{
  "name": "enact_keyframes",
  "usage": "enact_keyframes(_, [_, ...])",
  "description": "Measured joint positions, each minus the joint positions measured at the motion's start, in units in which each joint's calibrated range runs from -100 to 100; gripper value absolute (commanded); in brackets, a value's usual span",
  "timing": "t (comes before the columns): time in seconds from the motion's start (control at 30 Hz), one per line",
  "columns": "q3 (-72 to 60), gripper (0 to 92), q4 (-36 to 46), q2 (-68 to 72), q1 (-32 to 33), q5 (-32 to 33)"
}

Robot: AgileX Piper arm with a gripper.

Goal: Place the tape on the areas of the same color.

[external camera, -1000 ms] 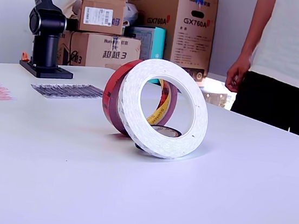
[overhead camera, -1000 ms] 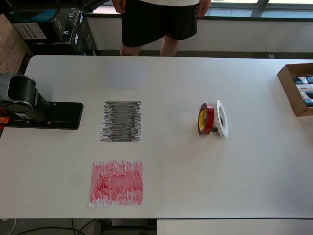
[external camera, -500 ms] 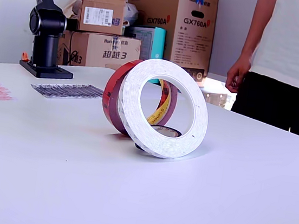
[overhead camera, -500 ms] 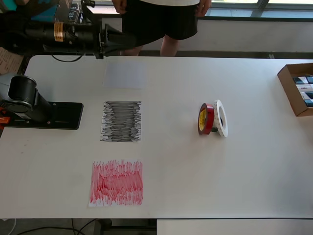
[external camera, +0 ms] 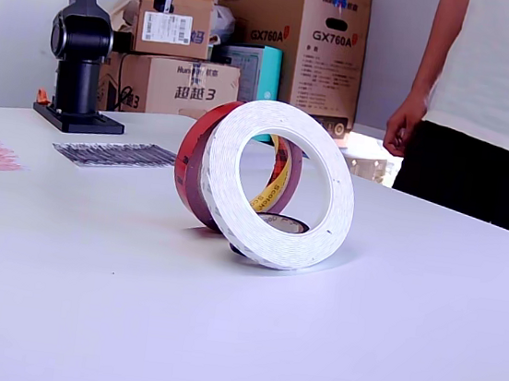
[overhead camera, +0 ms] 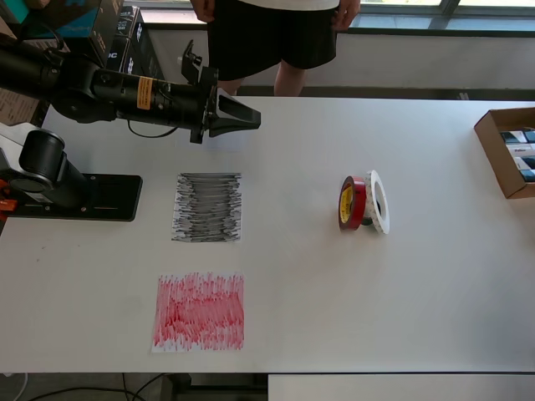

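Above table [overhead camera: 418,301], jaws shut, empty

The tabletop [external camera: 81,318] is smooth, matt white. The white roll [external camera: 278,184] has a soft, foam-like pitted face; the red roll [external camera: 192,169] looks glossy plastic film, its core [overhead camera: 344,205] yellow. The black sheet [overhead camera: 207,207] and red sheet [overhead camera: 199,311] are scribbled matt paper. The arm [overhead camera: 100,86] is matt black. Boxes [external camera: 296,42] in the upper middle of the exterior view are brown cardboard.
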Motion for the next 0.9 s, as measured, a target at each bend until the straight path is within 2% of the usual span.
enact_keyframes(0.47, [-0.6, 0.6, -6.5, 9.6, -3.7, -11.6])
enact_keyframes(0.9, [-6.6, 0.6, -6.7, 16.0, -3.8, -19.9])
